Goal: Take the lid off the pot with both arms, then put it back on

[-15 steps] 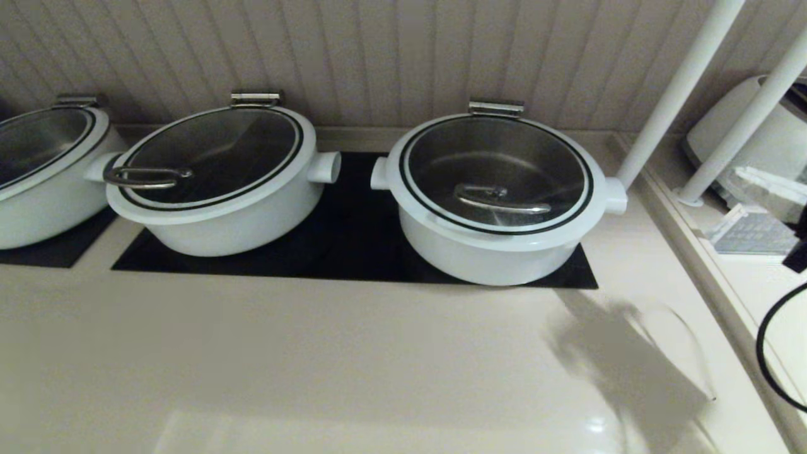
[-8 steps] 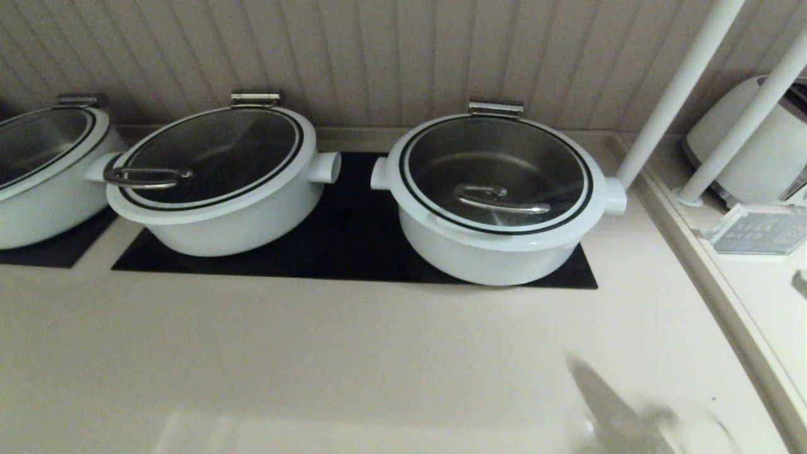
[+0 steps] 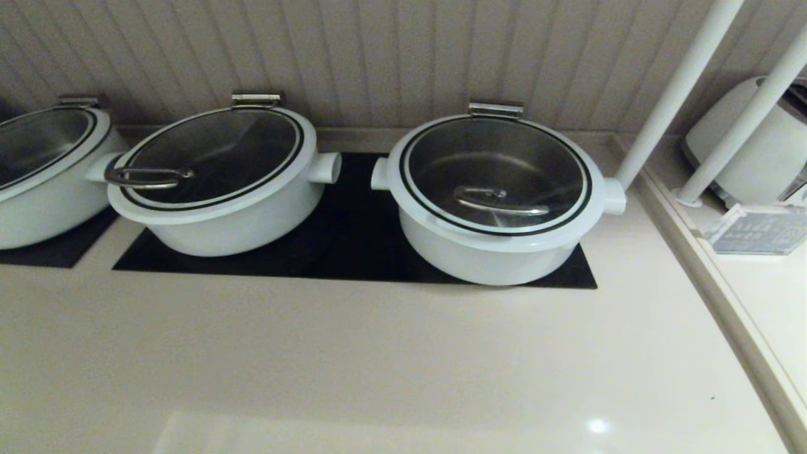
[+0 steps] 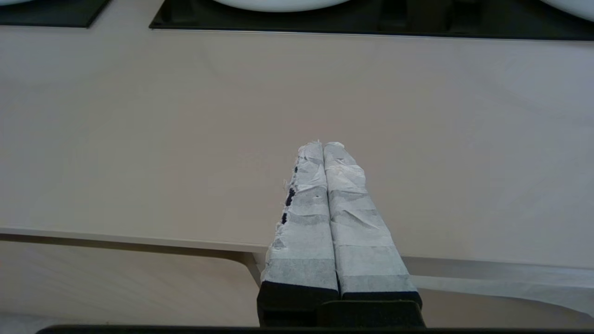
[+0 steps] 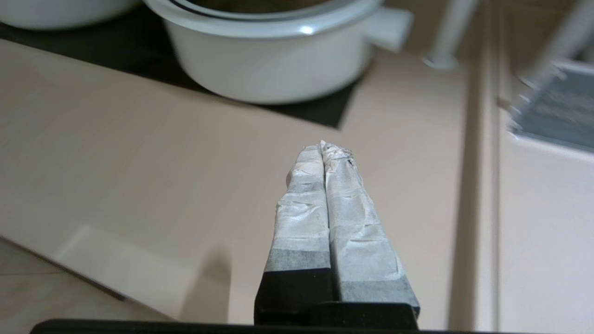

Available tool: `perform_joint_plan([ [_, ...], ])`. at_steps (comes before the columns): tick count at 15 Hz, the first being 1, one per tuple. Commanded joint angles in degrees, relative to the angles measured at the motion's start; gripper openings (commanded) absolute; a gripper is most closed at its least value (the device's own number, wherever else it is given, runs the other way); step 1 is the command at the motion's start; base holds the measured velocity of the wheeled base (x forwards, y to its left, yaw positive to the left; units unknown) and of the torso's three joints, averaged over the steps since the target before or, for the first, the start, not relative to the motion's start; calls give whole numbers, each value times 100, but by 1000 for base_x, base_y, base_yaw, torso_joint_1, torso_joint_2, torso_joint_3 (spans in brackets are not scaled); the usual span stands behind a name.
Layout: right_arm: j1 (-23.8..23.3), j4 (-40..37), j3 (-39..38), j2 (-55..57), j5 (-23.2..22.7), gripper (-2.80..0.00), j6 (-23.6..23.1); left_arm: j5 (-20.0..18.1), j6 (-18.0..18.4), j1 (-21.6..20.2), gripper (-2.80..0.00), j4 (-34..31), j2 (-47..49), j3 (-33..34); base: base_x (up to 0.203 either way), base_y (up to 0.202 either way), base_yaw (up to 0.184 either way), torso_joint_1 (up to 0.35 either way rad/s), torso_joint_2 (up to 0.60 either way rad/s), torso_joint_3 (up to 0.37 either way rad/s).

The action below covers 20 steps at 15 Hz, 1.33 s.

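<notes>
So, beige surface (image 3: 353, 359) fills most of the head view, ribbed wall panel (image 3: 378, 57) behind it. Black mat (image 3: 353, 246) lies on the surface under two pots; a second dark mat (image 3: 50, 249) sits under a third pot at the far left.

The pot (image 3: 498, 252), white with stub handles each side, stands on the right end of the black mat, steel hinge plate (image 3: 495, 108) at its back edge near the wall. The lid (image 3: 497, 171) sits on it, closed and level, with its steel bar handle (image 3: 501, 200) towards the near side.

Neighbour pot (image 3: 227, 221) stands to the left on the same mat, apart from the task pot, its lid carrying a loop handle (image 3: 146, 177) at the rim. Third pot (image 3: 44, 195) is partly cut off at the left edge.

Two white poles (image 3: 678, 88) rise at an angle just right of the pot, one base near its right stub handle. Beyond a raised ledge there is a white appliance (image 3: 756, 151) and a clear sign holder (image 3: 753, 228).

Nothing lies between the pot and the near edge of the surface.

Neither arm shows in the head view. Left claw (image 4: 323, 144) hovers over the near part of the surface, fingers pressed together, holding nothing, well short of the mat. Right claw (image 5: 322, 146) also has fingers closed together and empty, over bare surface, with the pot ahead of it and apart.
</notes>
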<state>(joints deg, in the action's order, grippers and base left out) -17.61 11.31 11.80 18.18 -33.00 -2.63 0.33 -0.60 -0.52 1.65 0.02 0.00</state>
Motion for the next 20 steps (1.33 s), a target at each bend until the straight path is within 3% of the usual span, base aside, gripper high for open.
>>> perform_joint_plan([
  [1, 184, -205, 39, -228, 619, -280, -114, 2, -2, -8, -280, 2, 6, 0, 0, 0, 0, 0, 0, 0],
  [4, 287, -1138, -34, -235, 2183, -280, -275, 2, 1, -8, -280, -3, 6, 0, 0, 0, 0, 0, 0, 0],
  [8, 302, -1667, -125, -237, 2231, -280, -330, 2, -2, 0, -280, 2, 6, 0, 0, 0, 0, 0, 0, 0],
  [12, 540, -1492, -554, -239, 2281, -280, -579, 2, -2, 0, -280, 2, 6, 0, 0, 0, 0, 0, 0, 0],
  [15, 688, -396, -1133, -236, 2877, -280, -817, 2, -2, 0, -280, 2, 6, 0, 0, 0, 0, 0, 0, 0],
  [17, 1075, -697, -1170, -237, 3493, -280, -817, 2, -2, 0, -280, 2, 6, 0, 0, 0, 0, 0, 0, 0],
  [20, 1584, -758, -1179, -833, 3534, -280, -823, 2, -2, 0, -280, 2, 6, 0, 0, 0, 0, 0, 0, 0],
])
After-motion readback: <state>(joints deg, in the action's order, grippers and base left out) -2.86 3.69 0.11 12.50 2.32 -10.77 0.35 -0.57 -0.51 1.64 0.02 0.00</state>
